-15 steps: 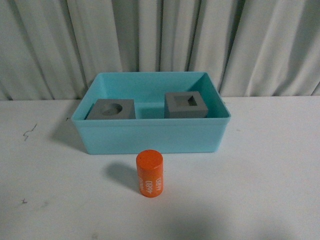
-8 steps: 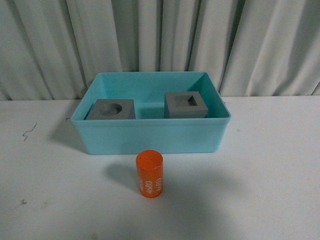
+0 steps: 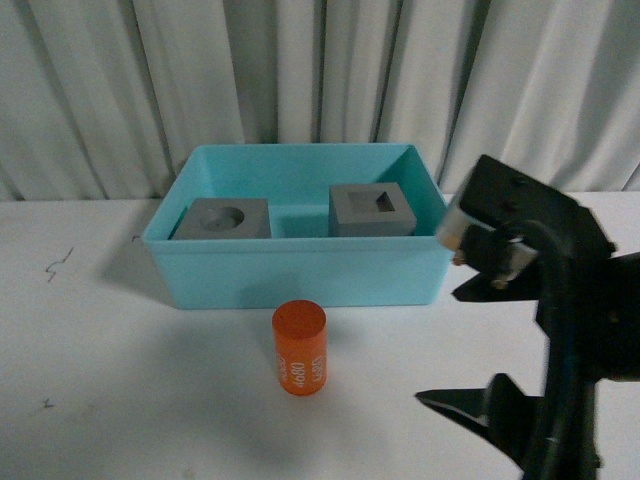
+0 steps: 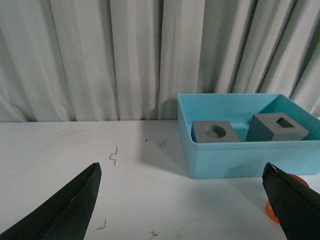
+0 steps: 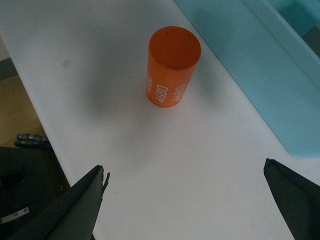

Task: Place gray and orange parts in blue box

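Observation:
The blue box [image 3: 300, 268] stands on the white table at the back centre. Inside it lie two gray cubes: one with a round recess [image 3: 222, 218] at the left, one with a square recess [image 3: 372, 210] at the right. The orange cylinder [image 3: 300, 348] with white digits stands upright on the table just in front of the box. My right gripper [image 3: 437, 345] is open and empty, to the right of the cylinder; the right wrist view shows the cylinder [image 5: 172, 75] ahead of the jaws. My left gripper [image 4: 181, 167] is open and empty, left of the box [image 4: 240, 160].
A gray pleated curtain [image 3: 320, 80] hangs behind the table. Small pen marks [image 4: 113, 156] dot the tabletop left of the box. The right wrist view shows the table's edge with wooden floor [image 5: 15, 105] below it.
My right arm has come into the front view at the right, beside the cylinder. The cylinder, the box and the cubes have not moved.

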### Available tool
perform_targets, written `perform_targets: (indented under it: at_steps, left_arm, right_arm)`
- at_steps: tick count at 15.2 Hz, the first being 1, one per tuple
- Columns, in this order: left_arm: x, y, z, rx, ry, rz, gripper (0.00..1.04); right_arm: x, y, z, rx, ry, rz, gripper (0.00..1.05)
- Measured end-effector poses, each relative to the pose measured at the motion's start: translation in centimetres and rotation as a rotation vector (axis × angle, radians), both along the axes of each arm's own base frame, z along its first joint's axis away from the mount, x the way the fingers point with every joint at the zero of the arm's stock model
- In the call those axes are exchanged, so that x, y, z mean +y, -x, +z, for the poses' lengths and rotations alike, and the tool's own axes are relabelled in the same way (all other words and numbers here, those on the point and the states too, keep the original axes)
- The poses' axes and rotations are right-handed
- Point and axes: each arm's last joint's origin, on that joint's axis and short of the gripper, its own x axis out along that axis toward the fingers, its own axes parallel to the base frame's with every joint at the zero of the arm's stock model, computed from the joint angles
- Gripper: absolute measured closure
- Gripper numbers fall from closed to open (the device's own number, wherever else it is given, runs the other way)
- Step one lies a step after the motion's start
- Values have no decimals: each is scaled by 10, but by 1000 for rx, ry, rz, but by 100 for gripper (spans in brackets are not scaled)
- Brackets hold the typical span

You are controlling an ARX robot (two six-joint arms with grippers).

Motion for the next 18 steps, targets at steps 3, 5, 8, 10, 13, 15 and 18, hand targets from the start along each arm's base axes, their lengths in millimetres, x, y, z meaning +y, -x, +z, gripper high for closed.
perform_targets:
  at_steps: [3, 5, 8, 10, 13, 15, 18]
  left_arm:
    - [0, 0, 0, 0, 0, 0, 7]
    - [0, 0, 0, 0, 0, 0, 7]
    - [0, 0, 0, 0, 0, 0, 7]
    - [0, 0, 0, 0, 0, 0, 7]
    - [0, 0, 0, 0, 0, 0, 7]
    - [0, 0, 0, 0, 0, 0, 7]
    - [0, 0, 0, 0, 0, 0, 7]
  right_arm:
    - [28, -10, -7, -2, -39, -15, 6]
    - [37, -18, -13, 17, -67, -54, 6]
    - [55, -26, -27, 41, -78, -60, 6]
    - [63, -31, -35, 42, -70, -64, 6]
    - [70, -36, -43, 53, -69, -68, 6]
    - [72, -38, -45, 51, -70, -69, 6]
    - [78, -42, -46, 42, -75, -63, 6]
